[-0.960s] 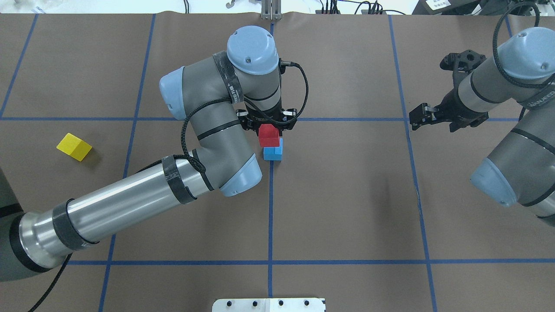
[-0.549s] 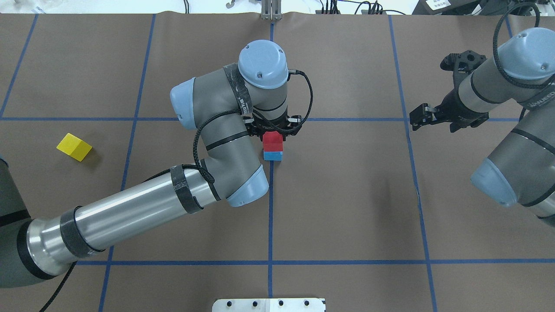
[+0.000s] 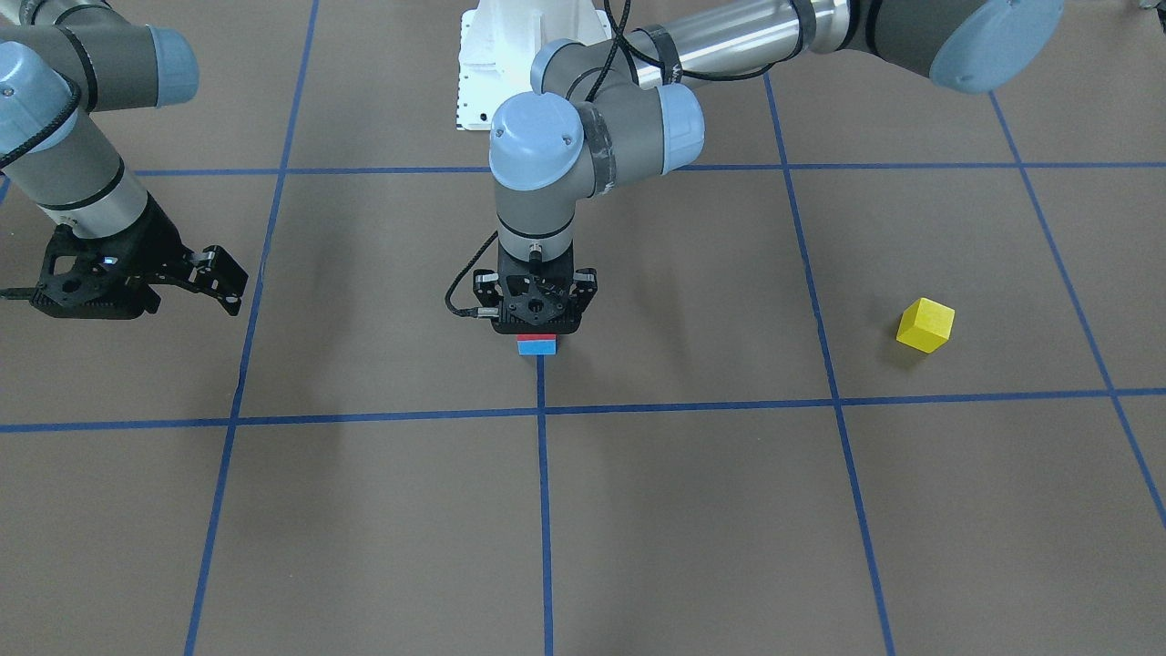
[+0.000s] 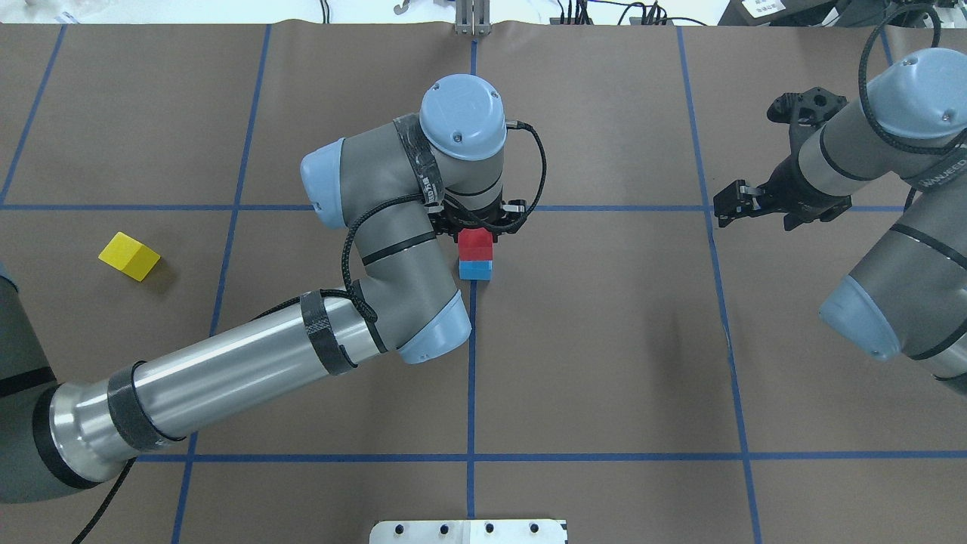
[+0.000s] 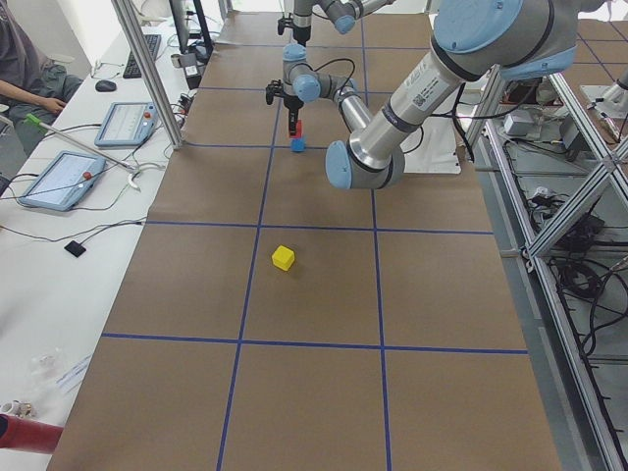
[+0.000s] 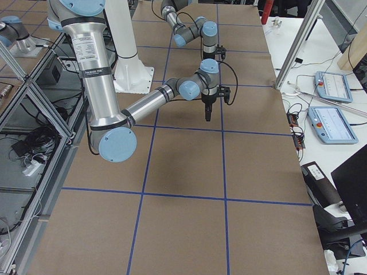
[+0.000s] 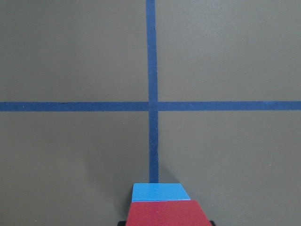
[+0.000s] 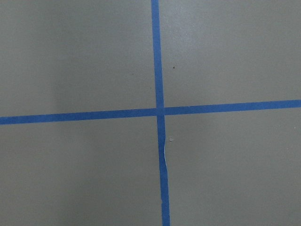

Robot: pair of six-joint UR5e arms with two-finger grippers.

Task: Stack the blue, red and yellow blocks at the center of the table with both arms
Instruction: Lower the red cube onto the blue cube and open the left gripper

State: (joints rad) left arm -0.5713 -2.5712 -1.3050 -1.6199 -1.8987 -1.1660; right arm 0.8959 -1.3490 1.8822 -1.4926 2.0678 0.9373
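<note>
Left end effector (image 4: pixel 477 230) clamps one red block (image 4: pixel 475 242) atop one blue block (image 4: pixel 475 270), right end effector (image 4: pixel 755 211) spread, one yellow block (image 4: pixel 128 256) apart.

Upper block (image 4: pixel 475 242) atop lower (image 4: pixel 475 270); 3rd block (image 4: pixel 129 256) apart.

2 grey arms (image 4: pixel 393 249), silver tubes (image 4: pixel 227 378), light-blue caps (image 4: pixel 462 113) (black braided cables (image 4: pixel 344 249))

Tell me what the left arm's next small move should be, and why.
Probably open the fingers of the left gripper to let go of the red block: it appears to sit squarely on the blue block at the centre tape line, edges aligned in the overhead and wrist views. The yellow block lies apart, for later.
</note>
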